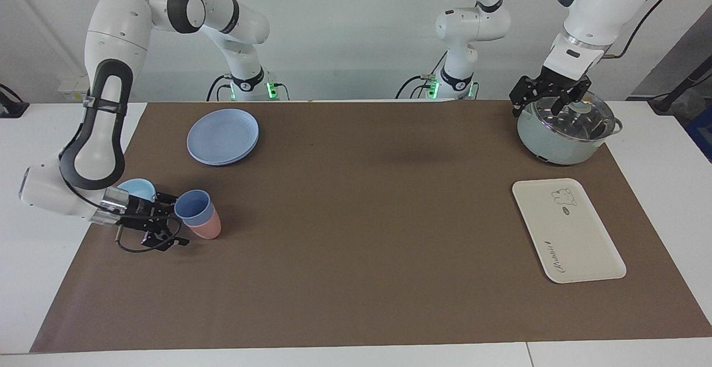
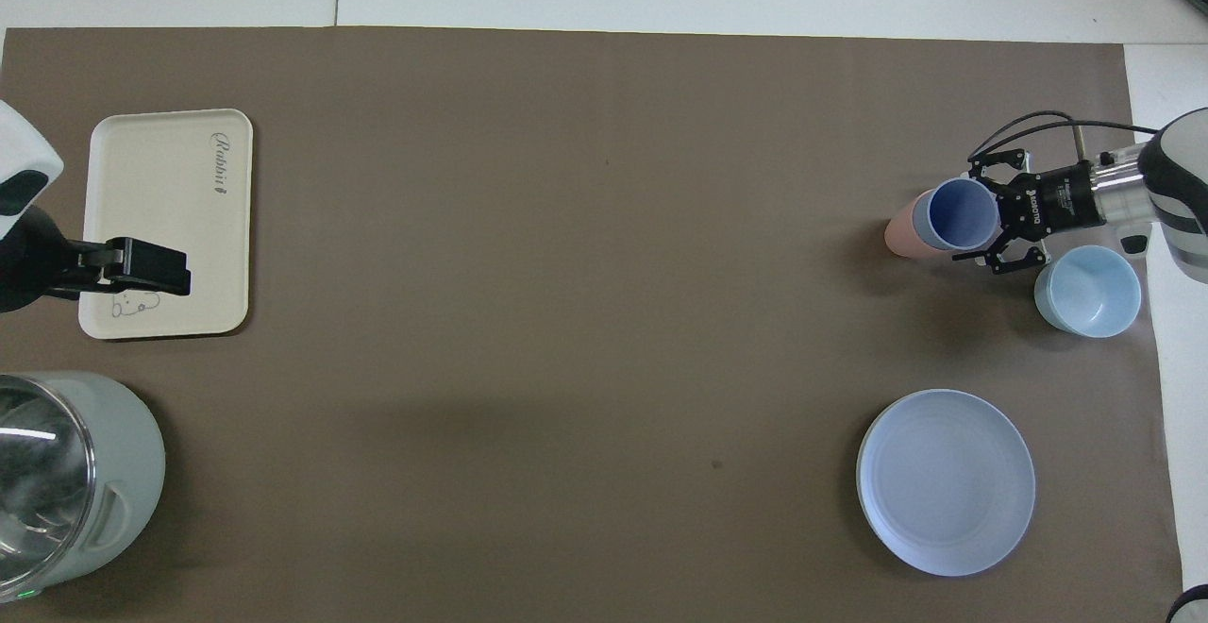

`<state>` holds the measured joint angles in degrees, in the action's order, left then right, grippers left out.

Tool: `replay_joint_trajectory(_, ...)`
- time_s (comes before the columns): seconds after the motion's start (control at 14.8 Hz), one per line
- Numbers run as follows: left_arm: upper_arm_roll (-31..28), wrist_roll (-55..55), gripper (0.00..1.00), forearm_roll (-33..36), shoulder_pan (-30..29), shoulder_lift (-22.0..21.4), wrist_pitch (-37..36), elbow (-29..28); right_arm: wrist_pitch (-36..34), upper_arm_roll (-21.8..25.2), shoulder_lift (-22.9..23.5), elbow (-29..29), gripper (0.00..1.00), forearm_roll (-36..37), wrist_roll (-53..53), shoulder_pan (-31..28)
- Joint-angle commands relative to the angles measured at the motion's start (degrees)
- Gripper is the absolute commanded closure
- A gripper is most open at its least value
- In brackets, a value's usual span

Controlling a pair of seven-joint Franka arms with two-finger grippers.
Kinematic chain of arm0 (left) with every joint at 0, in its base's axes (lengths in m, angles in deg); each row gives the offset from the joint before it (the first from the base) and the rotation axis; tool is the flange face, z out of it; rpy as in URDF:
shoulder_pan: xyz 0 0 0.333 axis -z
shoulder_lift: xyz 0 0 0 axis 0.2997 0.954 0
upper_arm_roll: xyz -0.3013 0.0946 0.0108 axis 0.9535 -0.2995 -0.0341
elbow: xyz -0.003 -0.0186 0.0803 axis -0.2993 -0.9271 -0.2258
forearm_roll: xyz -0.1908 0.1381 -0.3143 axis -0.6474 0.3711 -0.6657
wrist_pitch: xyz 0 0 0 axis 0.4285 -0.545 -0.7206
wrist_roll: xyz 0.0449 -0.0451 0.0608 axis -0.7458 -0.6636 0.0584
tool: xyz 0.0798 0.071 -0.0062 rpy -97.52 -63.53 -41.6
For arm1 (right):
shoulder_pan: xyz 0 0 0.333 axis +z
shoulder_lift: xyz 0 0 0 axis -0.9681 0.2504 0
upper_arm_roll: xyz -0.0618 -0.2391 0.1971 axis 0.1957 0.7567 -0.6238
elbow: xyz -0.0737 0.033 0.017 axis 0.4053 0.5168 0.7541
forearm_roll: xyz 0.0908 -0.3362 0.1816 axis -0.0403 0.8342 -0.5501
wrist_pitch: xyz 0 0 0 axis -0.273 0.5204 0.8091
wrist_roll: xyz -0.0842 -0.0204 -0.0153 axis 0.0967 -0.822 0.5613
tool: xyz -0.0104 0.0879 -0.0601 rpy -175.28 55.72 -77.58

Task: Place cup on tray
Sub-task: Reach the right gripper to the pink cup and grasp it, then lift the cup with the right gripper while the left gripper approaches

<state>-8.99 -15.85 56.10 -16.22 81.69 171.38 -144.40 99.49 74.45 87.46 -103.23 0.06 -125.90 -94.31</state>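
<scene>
The periwinkle-blue cup [image 1: 193,206] [image 2: 961,213] sits nested in a salmon-pink cup [image 1: 207,229] [image 2: 899,233] at the right arm's end of the table. My right gripper [image 1: 176,220] [image 2: 974,215] lies low and tilted down beside it, open, with one finger on each side of the blue cup's rim and no visible squeeze. The cream tray [image 1: 578,239] [image 2: 160,208] lies at the left arm's end. My left gripper [image 1: 548,102] [image 2: 149,269] waits open in the air near the tray.
A light-blue bowl [image 1: 139,189] [image 2: 1087,291] stands close beside the right gripper's wrist. A round blue plate [image 1: 222,135] [image 2: 946,481] lies nearer to the robots. A pale green pot with a glass lid [image 1: 564,133] [image 2: 57,481] stands near the left arm's base.
</scene>
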Motion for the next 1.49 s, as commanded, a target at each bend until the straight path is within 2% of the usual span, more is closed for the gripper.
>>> replay_joint_trajectory(0.0, -0.63, -0.05, 0.0, -0.78, 0.36, -1.29, -0.24, -0.99, 2.25, -0.49, -3.36, -5.43, 0.04, -3.68, 2.81, -0.35)
replay_joint_trajectory(0.34, -0.63, -0.05, 0.0, -0.78, 0.36, -1.29, -0.24, -0.99, 2.52, -0.49, -3.89, -6.75, 0.05, -6.85, 3.52, 0.09)
replay_joint_trajectory(0.47, -0.64, -0.14, 0.0, -0.78, 0.36, -1.29, -0.15, -0.99, 2.43, -0.49, -4.24, -7.97, 0.11, -8.7, 3.52, 0.35)
replay_joint_trajectory(0.74, -0.64, 0.3, 0.0, -0.79, 0.01, -1.38, 0.28, -1.52, 3.65, -0.58, -4.77, -9.39, 0.12, -8.79, 3.96, 0.44)
replay_joint_trajectory(1.15, -0.64, -5.59, 0.0, -0.08, 0.01, -1.38, -0.15, -1.52, 4.63, -0.49, -5.12, -10.79, 0.16, -11.95, 3.96, 1.5)
replay_joint_trajectory(1.35, -0.55, -5.58, 0.0, -0.08, -0.08, -1.46, 0.46, -1.87, 4.28, -0.49, -5.56, -11.41, 0.22, -13.01, 3.88, 1.67)
replay_joint_trajectory(1.42, -0.63, -5.59, 0.0, -0.08, -0.08, -1.46, 0.38, -2.05, 3.76, -0.49, -5.64, -11.41, 0.29, -13.18, 3.7, 1.67)
